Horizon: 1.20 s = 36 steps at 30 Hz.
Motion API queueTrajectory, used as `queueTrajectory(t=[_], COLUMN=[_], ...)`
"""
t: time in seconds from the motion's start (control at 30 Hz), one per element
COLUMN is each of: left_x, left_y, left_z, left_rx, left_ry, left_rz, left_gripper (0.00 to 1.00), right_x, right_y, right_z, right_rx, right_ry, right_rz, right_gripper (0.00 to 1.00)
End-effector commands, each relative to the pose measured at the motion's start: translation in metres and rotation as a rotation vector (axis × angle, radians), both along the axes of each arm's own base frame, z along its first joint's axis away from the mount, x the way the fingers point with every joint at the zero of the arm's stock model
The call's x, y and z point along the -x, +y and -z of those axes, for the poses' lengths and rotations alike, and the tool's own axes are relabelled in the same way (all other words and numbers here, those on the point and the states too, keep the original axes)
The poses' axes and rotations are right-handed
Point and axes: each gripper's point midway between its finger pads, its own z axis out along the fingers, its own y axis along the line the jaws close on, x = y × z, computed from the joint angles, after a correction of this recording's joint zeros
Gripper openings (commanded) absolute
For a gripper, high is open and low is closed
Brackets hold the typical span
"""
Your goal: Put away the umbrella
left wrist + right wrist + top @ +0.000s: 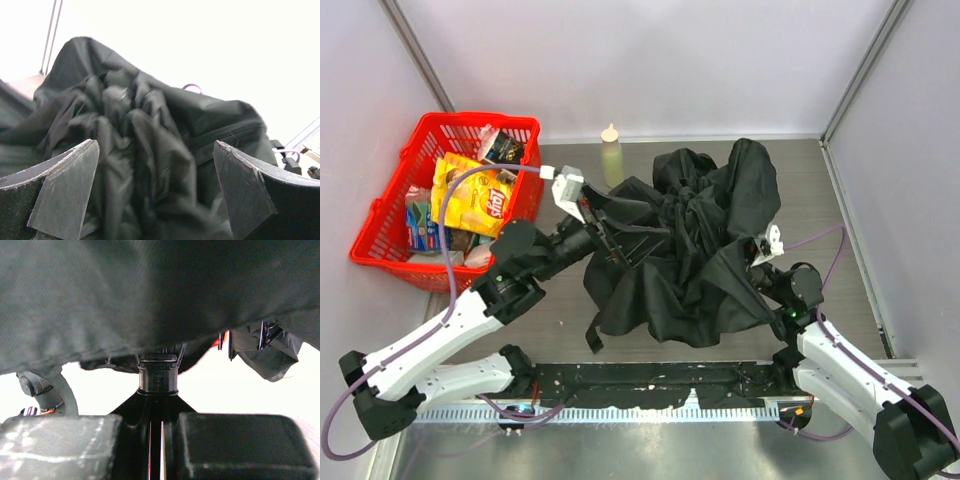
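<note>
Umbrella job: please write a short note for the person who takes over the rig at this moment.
Left gripper: open, facing the crumpled fabric, holding nothing.
Right gripper: shut on the umbrella shaft, under the canopy.
The umbrella is held up above the table.
Done: canopy collapsed, but loose.
Left, likely: gather the fabric, strap it, put it away.

The umbrella (690,250) sprawls across the middle of the frame, just right of centre. Its black fabric is crumpled and half collapsed, bunched highest toward the upper right, and a strap (thin, dark) trails from its lower-left edge.
</note>
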Motion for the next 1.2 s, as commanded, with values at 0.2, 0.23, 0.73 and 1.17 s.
queueTrajectory(t=[0.2,0.23,0.73,1.17], left_x=[-0.043,-0.049,-0.067,-0.092], left_y=[-0.014,-0.016,-0.058,-0.034], left_z=[-0.014,-0.009,0.003,-0.003], left_rx=[-0.028,-0.043,-0.017,0.132], left_ry=[0.019,0.041,0.079,0.098], left_rz=[-0.143,-0.164,-0.059,0.057], left_gripper=[1.00,1.00,0.67,0.00], right_x=[0.009,0.009,0.007,-0.011], right_y=[0.000,-0.001,-0.001,-0.034], right_z=[-0.056,-0.057,-0.039,0.018], right_rx=[-0.037,-0.039,0.069,0.059], right_ry=[-0.189,-0.190,-0.163,0.671], right_rz=[-0.018,-0.017,0.008,0.262], right_gripper=[0.00,0.00,0.00,0.32])
